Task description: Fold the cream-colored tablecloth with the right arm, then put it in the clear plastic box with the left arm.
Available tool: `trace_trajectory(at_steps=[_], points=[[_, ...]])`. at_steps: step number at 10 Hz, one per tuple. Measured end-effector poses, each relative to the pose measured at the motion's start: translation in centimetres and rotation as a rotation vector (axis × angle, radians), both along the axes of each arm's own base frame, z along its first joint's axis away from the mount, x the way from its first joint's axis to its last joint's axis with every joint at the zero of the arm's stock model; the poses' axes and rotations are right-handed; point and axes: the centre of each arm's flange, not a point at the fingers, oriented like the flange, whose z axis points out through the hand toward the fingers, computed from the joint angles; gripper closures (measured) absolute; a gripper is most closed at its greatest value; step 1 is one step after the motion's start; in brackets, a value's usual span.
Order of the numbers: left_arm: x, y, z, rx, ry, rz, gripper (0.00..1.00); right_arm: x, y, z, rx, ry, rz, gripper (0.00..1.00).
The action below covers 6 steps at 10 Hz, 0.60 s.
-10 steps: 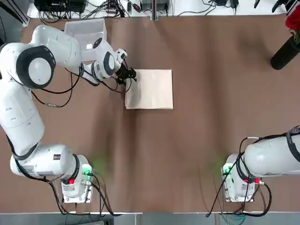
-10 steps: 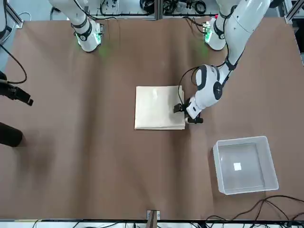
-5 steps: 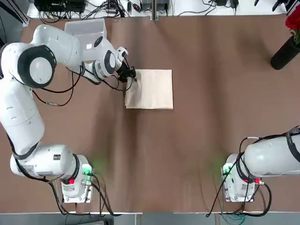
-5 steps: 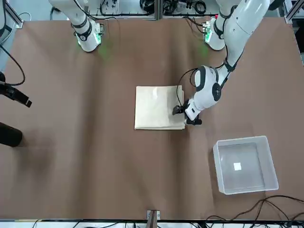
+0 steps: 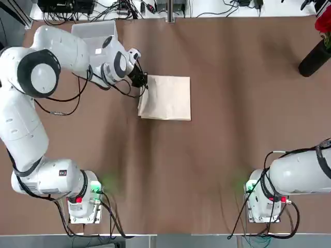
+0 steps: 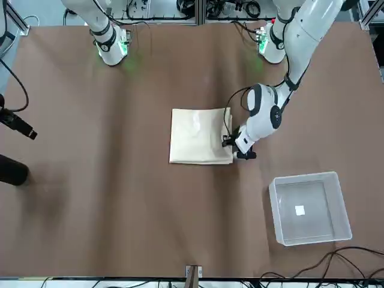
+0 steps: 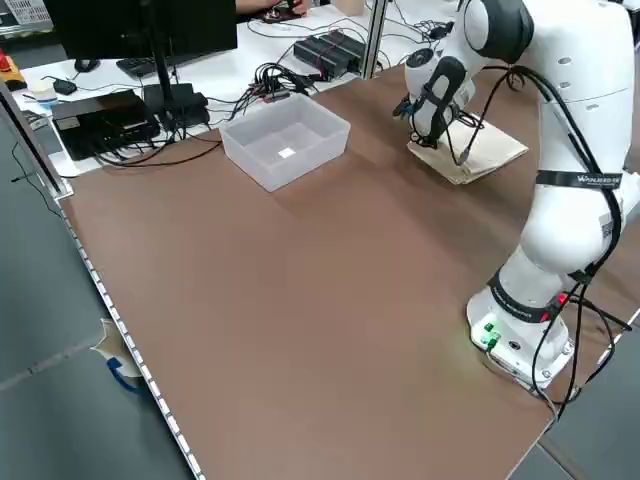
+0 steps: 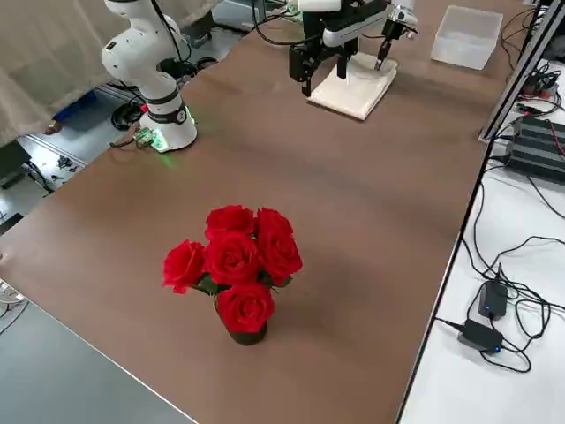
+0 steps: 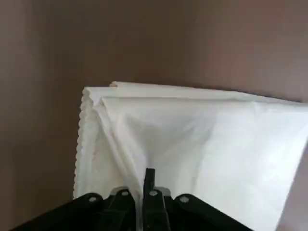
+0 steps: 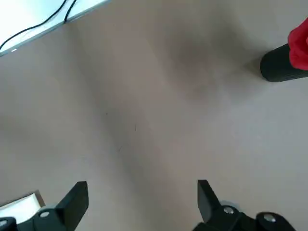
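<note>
The cream-colored tablecloth [image 5: 165, 98] lies folded into a small rectangle at mid-table, also seen in the front view [image 6: 198, 137]. My left gripper [image 5: 143, 81] is at its far left corner, shut on a pinch of the fabric edge. In the left wrist view the fingers [image 9: 148, 179] meet with the tablecloth [image 9: 192, 134] bunched up between them. The clear plastic box [image 6: 309, 207] stands at the table's far left, partly behind the left arm in the top view [image 5: 95, 33]. The right arm [image 5: 302, 173] is held high, its gripper [image 10: 142, 202] open over bare table.
A black vase [image 5: 314, 58] of red roses [image 8: 234, 265] stands at the far right of the table. Cables and electronics [image 7: 130, 110] lie on the white bench beyond the far edge. Brown tabletop [image 5: 207, 170] surrounds the cloth.
The left gripper has shut on the cloth's far left corner. That corner is now puckered and drawn slightly toward the gripper. The right arm has moved slightly.
</note>
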Motion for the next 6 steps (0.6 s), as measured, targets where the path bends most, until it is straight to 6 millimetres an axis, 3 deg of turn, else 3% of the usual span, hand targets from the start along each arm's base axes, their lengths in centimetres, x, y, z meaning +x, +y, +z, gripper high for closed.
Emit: trace_trajectory(at_steps=[3,6], points=[[1.9,4.1,4.8,0.037,0.007,-0.042,0.96,0.0,0.0,0.0,0.0,0.0,-0.001,0.0],[2.5,8.3,8.7,0.129,0.033,-0.107,0.96,0.0,0.0,0.0,0.0,-0.003,-0.003,0.0]])
